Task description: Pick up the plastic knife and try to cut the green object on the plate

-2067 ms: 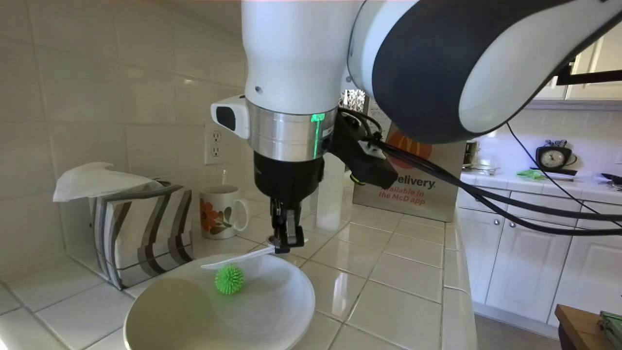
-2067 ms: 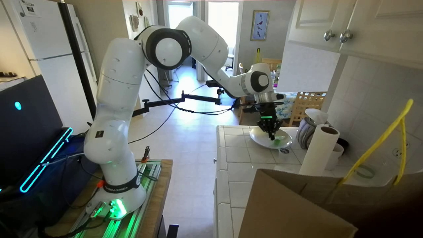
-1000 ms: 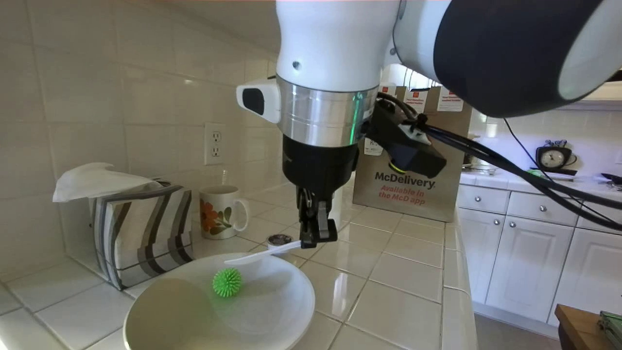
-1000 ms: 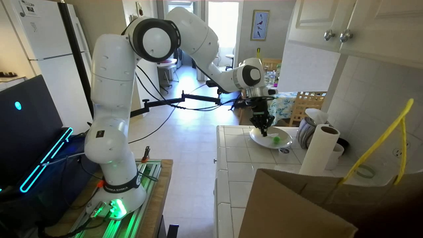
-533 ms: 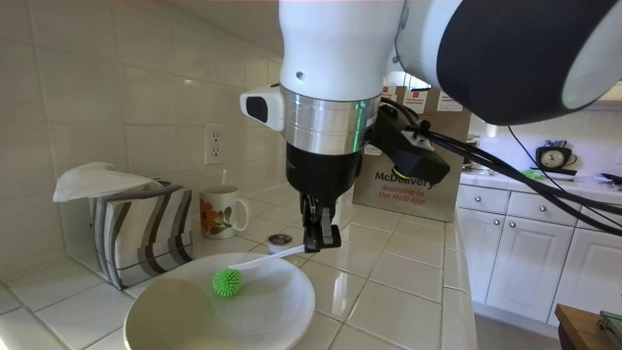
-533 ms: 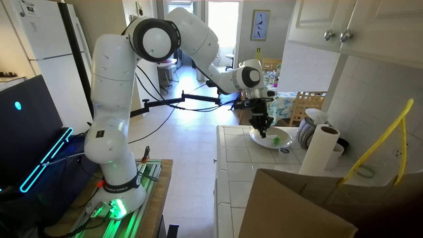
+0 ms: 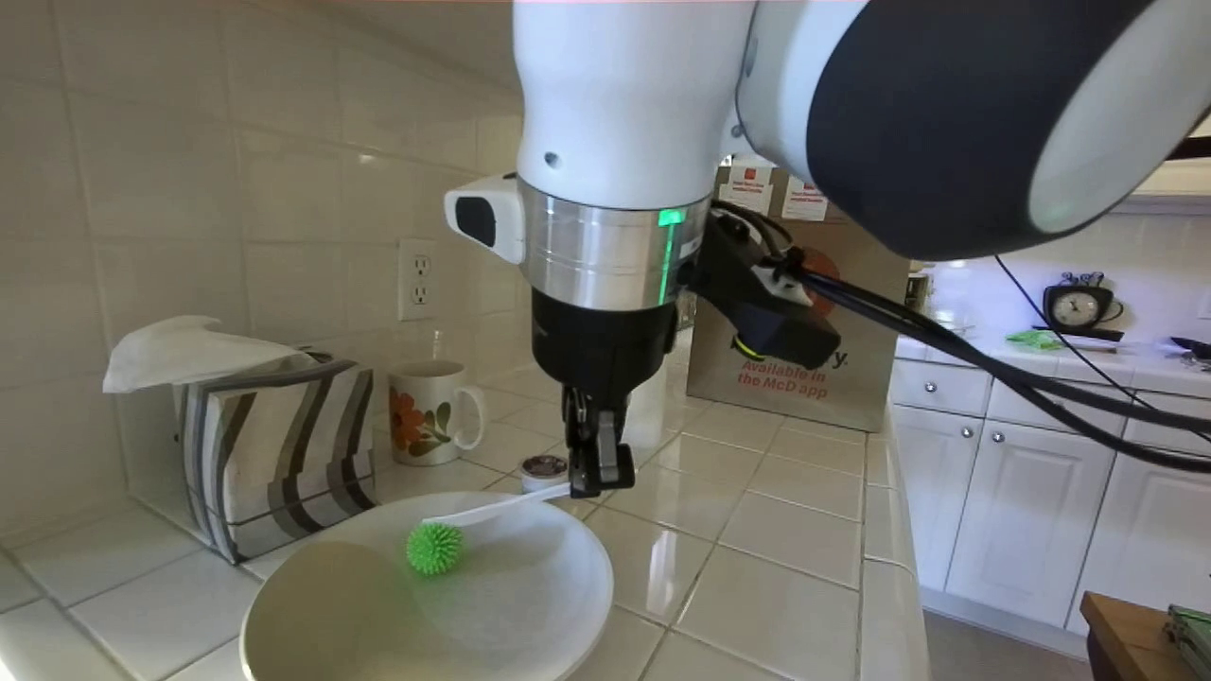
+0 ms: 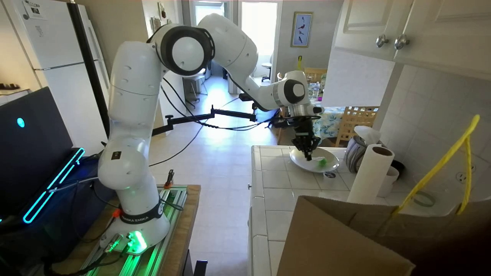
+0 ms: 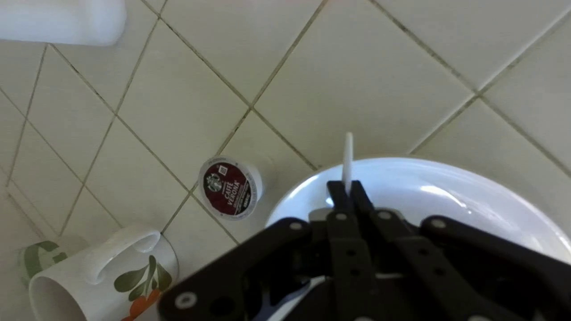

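My gripper point(image 7: 599, 479) is shut on the handle end of the white plastic knife point(image 7: 497, 509). The knife points sideways over the plate point(image 7: 530, 596), its tip at the upper edge of the green object point(image 7: 434, 549), seemingly touching it. The bumpy green object rests on the plate. In an exterior view the gripper point(image 8: 308, 157) is over the plate point(image 8: 301, 164) with the green object point(image 8: 322, 163) beside it. In the wrist view a short end of the knife point(image 9: 348, 156) sticks out between the fingertips point(image 9: 346, 187) above the plate point(image 9: 428, 178); the green object is hidden there.
A coffee pod point(image 9: 228, 187) stands just beyond the plate. A flowered mug point(image 7: 426, 416) and a striped napkin holder point(image 7: 274, 454) stand by the tiled wall. A paper towel roll point(image 8: 371, 174) and a large paper bag point(image 7: 795, 378) stand further along the counter.
The gripper with the knife first drew back from the green object, then lowered slightly and moved toward it again. The green object has shifted slightly, away from the gripper.
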You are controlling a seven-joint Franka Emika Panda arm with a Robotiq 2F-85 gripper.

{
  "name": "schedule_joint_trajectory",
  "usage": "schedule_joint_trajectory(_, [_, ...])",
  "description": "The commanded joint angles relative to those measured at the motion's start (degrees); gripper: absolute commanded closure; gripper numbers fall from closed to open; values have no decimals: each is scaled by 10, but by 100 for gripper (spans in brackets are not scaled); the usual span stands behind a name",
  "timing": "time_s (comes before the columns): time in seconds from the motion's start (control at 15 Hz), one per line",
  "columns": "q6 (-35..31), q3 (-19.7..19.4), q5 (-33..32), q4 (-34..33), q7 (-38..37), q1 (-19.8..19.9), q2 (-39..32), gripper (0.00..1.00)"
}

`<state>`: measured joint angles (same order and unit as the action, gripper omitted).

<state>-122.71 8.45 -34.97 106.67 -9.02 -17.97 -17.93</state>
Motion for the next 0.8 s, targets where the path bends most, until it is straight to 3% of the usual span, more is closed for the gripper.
schedule_joint_trajectory(0.0, [-22, -4, -3, -48, 6, 2, -44, 99])
schedule_joint_trajectory(0.33, [-38, -8, 1, -76, 7, -4, -70, 99])
schedule_joint_trajectory(0.73, [-32, -7, 5, -47, -3, -8, -46, 99])
